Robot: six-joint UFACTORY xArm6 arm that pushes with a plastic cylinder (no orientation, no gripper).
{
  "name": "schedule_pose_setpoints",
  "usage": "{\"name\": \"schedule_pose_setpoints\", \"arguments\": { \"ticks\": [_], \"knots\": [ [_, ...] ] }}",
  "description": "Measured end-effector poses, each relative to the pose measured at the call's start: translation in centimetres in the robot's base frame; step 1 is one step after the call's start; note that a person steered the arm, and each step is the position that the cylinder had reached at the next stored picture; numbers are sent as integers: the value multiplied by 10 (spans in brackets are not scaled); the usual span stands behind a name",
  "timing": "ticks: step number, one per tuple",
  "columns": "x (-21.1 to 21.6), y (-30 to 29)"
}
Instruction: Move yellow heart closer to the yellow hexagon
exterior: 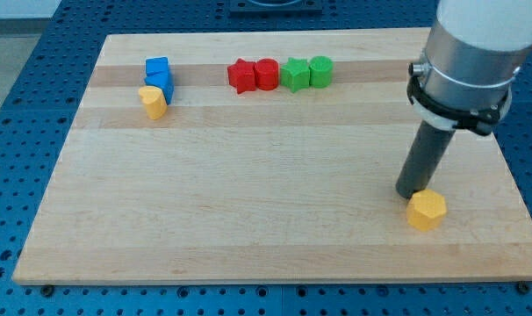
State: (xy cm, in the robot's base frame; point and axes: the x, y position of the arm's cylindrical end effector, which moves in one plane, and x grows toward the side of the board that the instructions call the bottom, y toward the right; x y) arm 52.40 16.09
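Nearest the camera, the yellow hexagon (pixel 426 211) sits at the near right of the wooden board (pixel 248 219). My tip (pixel 410 192) holds nothing and stands just left of it, at its far edge, seemingly touching. The yellow heart (pixel 152 102) lies well apart at far left, touching the blue blocks (pixel 159 75). A red pair (pixel 253 75) and a green pair (pixel 306 73) line the far edge.

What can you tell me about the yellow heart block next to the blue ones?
The yellow heart is a small, solid-looking block with a matte yellow surface, resting flat on the wooden board near the view's top left. Its upper right side sits against the blue blocks, apparently touching them. Nothing else is near it. My tip is far away at the view's lower right, right beside the yellow hexagon.
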Motion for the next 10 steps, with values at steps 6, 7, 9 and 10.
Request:
{"name": "schedule_pose_setpoints", "arguments": {
  "ticks": [6,7,9,10],
  "knots": [
    [-60,-294],
    [-83,-339],
    [-134,-395],
    [-161,-395]
  ]
}}
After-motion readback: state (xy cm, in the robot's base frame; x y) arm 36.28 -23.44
